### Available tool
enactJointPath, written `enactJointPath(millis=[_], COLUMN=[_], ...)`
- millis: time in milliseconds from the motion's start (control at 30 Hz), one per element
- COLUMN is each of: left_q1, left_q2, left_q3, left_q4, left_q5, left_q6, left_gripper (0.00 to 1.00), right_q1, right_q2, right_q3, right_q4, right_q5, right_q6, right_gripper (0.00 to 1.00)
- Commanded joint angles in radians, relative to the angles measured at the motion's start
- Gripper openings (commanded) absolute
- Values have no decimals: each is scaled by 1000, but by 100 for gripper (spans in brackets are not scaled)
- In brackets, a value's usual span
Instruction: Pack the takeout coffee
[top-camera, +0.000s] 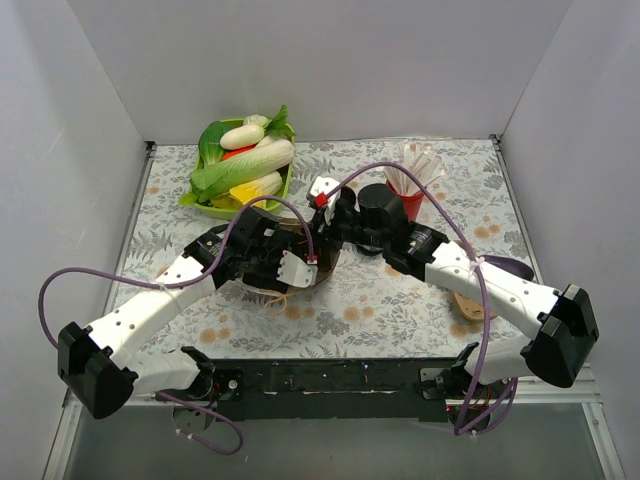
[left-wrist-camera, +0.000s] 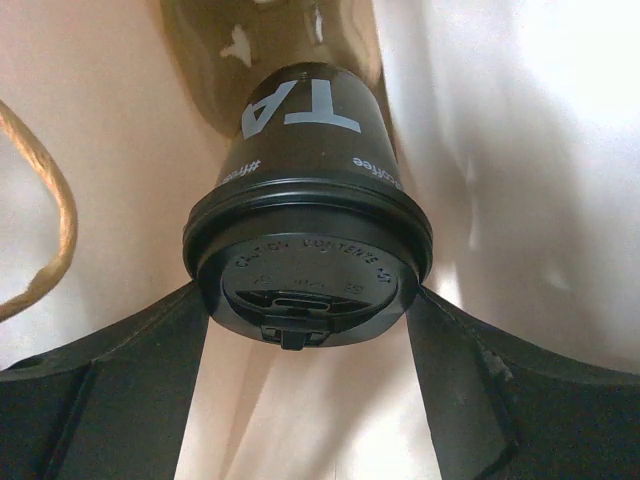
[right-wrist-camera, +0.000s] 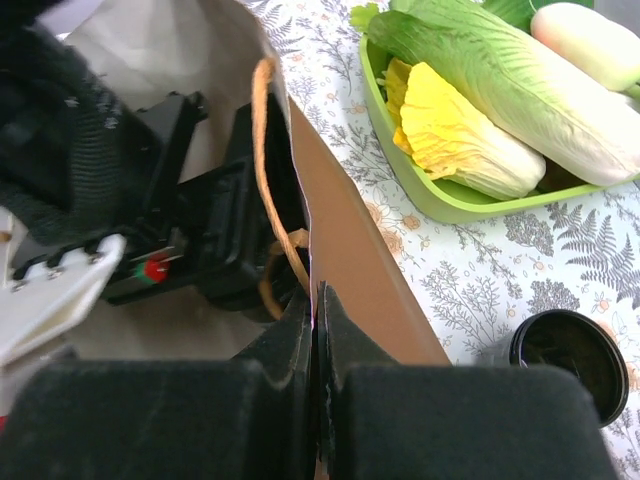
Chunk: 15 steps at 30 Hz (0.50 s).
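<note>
The takeout coffee (left-wrist-camera: 308, 250), a black cup with a round black sip lid, fills the left wrist view inside the brown paper bag (right-wrist-camera: 350, 280). My left gripper (left-wrist-camera: 305, 312) is shut on it, one finger pressing each side of the lid. In the top view the left gripper (top-camera: 288, 262) reaches into the bag (top-camera: 262, 290), which hides the cup. My right gripper (right-wrist-camera: 317, 300) is shut on the bag's upper edge beside its twine handle (right-wrist-camera: 268, 160). In the top view it (top-camera: 322, 222) sits at the bag's far side.
A green tray (top-camera: 285, 192) of vegetables stands at the back left, close to the bag. A red cup (top-camera: 408, 200) of white sticks is at the back right, with a second black round cup (top-camera: 378, 205) beside it. A tan pulp carrier (top-camera: 468, 303) lies under the right arm.
</note>
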Motion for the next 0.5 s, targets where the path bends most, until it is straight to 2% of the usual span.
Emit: enactJointPath(millis=[0,300,467], left_q1=[-8,-15,-21], left_q2=[14,54,46], left_q3=[52,103,58], left_q4=[-6,-144,-137], left_q5=[-104,-225,-245], left_q6=[2,4,14], left_gripper=[0,0,0], right_q1=[39,39,39], right_q2=[-59,-65,-85], right_q3=[23,15,-21], right_q4=[-16,-20,16], right_q5=[40,47,30], right_q6=[-65,-66,-74], right_gripper=[1,1,1])
